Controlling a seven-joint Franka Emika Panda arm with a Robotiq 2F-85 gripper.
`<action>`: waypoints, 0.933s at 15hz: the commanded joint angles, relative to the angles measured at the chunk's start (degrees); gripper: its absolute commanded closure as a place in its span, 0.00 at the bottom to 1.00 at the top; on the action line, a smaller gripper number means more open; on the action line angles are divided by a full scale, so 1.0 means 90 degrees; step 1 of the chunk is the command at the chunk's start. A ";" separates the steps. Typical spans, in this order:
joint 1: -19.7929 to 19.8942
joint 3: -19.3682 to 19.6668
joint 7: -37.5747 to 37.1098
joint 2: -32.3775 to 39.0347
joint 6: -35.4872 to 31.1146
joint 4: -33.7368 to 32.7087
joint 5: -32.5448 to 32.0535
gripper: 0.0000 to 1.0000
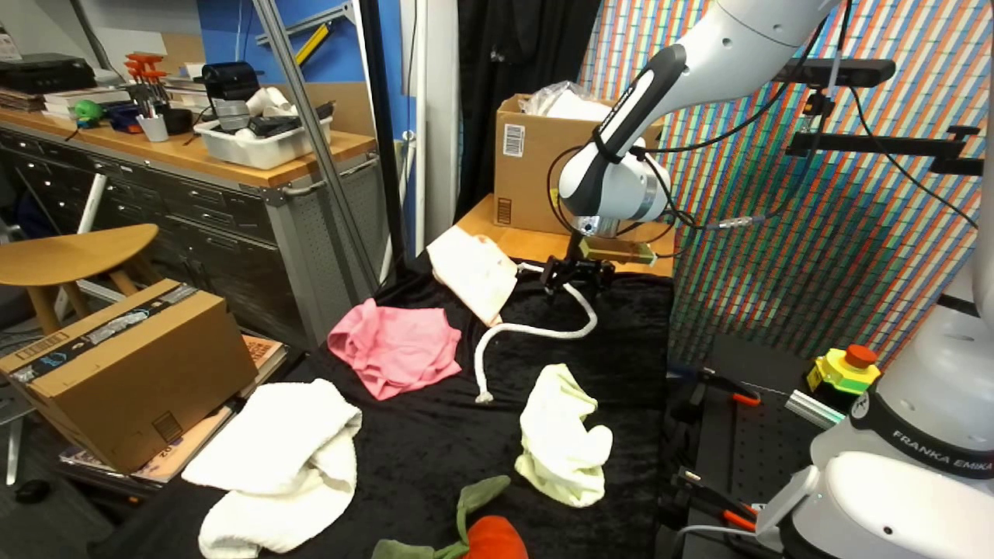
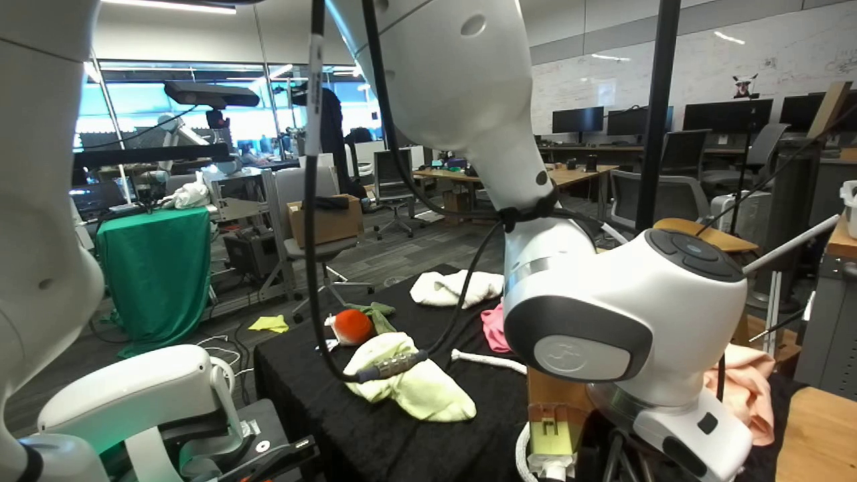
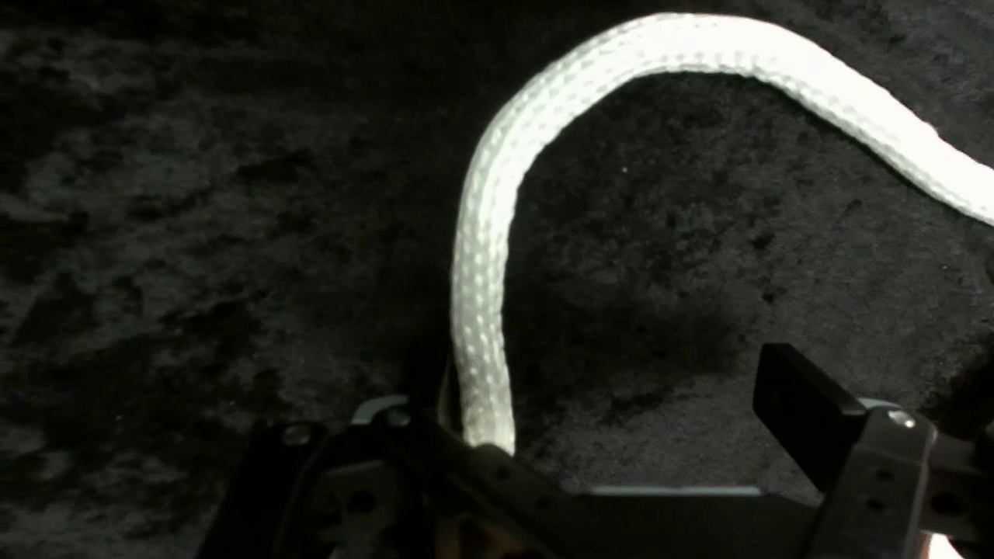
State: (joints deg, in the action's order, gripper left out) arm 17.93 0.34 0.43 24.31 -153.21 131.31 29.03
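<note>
Black cloth [image 1: 435, 442] under white braided rope [image 3: 481, 256], loosely S-curved; hand [image 3: 613, 396] with jaws apart.

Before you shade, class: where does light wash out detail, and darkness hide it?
Wrist view: white rope overexposed past its bend, pincer partly lost in darkness; in an exterior view, windows glare; in an exterior view, white cloth looks washed out.

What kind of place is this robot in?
It's most likely a robotics lab. You can see a Franka Emika robot arm, a red emergency-stop button on a yellow box, and a whiteboard with scribbles.
</note>
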 commanded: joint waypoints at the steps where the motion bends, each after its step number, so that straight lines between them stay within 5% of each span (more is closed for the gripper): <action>1: 0.0151 -0.0083 0.0324 -0.0132 -0.0094 0.0142 0.0286 0.07; 2: 0.0161 -0.0078 0.0350 -0.0154 -0.0101 0.0168 0.0303 0.06; 4: 0.0197 -0.0080 0.0440 -0.0185 -0.0120 0.0221 0.0387 0.30; 10: 0.0401 -0.0105 0.1139 -0.0386 -0.0397 0.0718 0.0970 0.74; 14: 0.0406 -0.0067 0.1528 -0.0581 -0.0447 0.0950 0.1327 0.89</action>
State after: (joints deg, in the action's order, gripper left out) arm 20.94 0.25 10.52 21.29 -155.44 136.76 37.95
